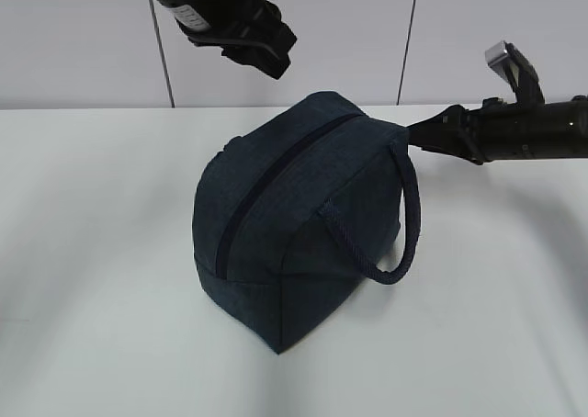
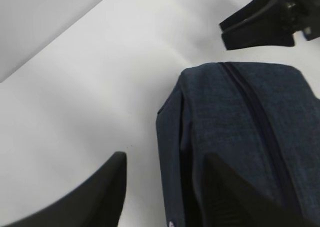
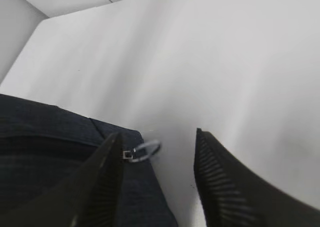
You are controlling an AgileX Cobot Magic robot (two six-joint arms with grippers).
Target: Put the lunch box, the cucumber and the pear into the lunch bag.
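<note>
The dark navy lunch bag (image 1: 294, 219) stands on the white table with its zipper shut and its rope handle (image 1: 390, 229) hanging on the right side. My right gripper (image 1: 415, 137) is open at the bag's upper right end; in the right wrist view (image 3: 157, 159) the silver ring pull (image 3: 145, 150) lies between its jaws, untouched. My left gripper (image 1: 266, 54) hangs open above and behind the bag; in the left wrist view (image 2: 167, 187) its jaws straddle the bag's edge (image 2: 240, 137). The lunch box, cucumber and pear are out of view.
A white tiled wall (image 1: 92, 40) rises behind the table. Bare white tabletop (image 1: 92, 252) lies on all sides of the bag. The right gripper also shows in the left wrist view (image 2: 260, 22), past the bag's far end.
</note>
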